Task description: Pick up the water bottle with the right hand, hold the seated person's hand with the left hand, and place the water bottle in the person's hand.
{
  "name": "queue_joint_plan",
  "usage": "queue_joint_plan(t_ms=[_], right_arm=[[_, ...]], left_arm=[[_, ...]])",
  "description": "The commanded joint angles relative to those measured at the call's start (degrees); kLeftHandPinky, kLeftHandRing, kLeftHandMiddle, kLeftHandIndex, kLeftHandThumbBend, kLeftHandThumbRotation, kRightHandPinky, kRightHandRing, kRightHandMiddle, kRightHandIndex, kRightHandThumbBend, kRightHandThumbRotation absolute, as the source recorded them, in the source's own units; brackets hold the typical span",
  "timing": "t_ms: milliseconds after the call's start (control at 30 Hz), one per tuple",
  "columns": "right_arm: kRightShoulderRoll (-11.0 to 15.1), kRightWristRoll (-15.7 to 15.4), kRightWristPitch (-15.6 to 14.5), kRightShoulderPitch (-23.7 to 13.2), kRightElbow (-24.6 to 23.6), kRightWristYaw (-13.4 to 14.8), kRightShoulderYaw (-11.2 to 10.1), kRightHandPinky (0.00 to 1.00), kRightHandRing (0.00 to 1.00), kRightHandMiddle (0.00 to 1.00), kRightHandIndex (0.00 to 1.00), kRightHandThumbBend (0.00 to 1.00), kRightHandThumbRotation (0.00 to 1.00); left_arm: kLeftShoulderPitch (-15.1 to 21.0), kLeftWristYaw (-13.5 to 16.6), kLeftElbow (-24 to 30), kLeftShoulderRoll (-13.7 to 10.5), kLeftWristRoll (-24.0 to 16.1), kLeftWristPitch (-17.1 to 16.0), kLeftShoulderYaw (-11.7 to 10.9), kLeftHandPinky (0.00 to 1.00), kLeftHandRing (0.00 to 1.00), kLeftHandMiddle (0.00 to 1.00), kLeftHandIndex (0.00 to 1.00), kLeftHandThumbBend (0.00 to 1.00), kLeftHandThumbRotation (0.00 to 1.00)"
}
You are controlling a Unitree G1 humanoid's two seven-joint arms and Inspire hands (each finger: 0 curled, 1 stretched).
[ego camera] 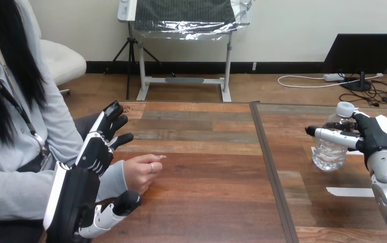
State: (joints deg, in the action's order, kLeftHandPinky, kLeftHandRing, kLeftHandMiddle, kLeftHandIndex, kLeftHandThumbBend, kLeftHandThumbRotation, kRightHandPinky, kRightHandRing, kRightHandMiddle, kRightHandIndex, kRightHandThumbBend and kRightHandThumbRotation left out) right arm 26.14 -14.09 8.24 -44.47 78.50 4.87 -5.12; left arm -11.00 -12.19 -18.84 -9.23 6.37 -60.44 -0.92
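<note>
A clear water bottle (329,153) with a white cap is upright at the table's right. My right hand (378,137) has its fingers (333,135) and thumb open on either side of the bottle's upper part. I cannot tell whether the bottle's base rests on the table. At the left, the person's hand (141,172) hovers over the table, loosely closed with one finger pointing right. My left hand (96,152) is open beside the person's wrist, its fingers reaching up behind the wrist and its thumb (124,201) below it. None of them curl round the wrist.
The wooden table (206,177) has a dark seam (271,172) running front to back between the two hands. White tape strips (350,192) lie near the bottle on the right half. The person sits at the left edge.
</note>
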Motion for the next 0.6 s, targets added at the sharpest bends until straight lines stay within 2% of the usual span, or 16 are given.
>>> queue_joint_plan(t_ms=[0,167,400,500,567], right_arm=[[-1.2,-0.4,0.4,-1.8,-0.3,0.3,0.4,0.74,0.81,0.84,0.87,0.86,0.29],[-1.3,-1.1,0.0,-1.8,-0.2,0.9,0.9,0.74,0.81,0.84,0.86,0.87,0.30],[-1.5,-0.7,0.6,-1.4,-0.2,1.3,0.5,0.73,0.79,0.82,0.84,0.89,0.25],[-1.6,-0.7,0.7,-1.3,-0.2,1.8,0.4,0.72,0.78,0.81,0.83,0.89,0.22],[-1.7,-0.6,0.7,-1.3,-0.2,2.0,0.3,0.71,0.77,0.80,0.82,0.88,0.15]], left_arm=[[0.8,-0.3,3.6,-0.3,0.9,-0.3,-0.1,0.82,0.92,0.94,0.92,1.00,0.73],[0.3,-0.5,4.0,-0.3,1.3,-0.3,-0.1,0.82,0.92,0.93,0.92,1.00,0.73],[0.2,-0.8,4.2,-0.4,1.6,-0.6,-0.2,0.82,0.91,0.93,0.91,1.00,0.73],[0.0,-1.1,4.4,-0.5,2.0,-0.7,-0.1,0.82,0.91,0.93,0.91,1.00,0.73],[0.0,-1.3,4.4,-0.6,2.2,-0.7,-0.1,0.82,0.91,0.92,0.91,1.00,0.72]])
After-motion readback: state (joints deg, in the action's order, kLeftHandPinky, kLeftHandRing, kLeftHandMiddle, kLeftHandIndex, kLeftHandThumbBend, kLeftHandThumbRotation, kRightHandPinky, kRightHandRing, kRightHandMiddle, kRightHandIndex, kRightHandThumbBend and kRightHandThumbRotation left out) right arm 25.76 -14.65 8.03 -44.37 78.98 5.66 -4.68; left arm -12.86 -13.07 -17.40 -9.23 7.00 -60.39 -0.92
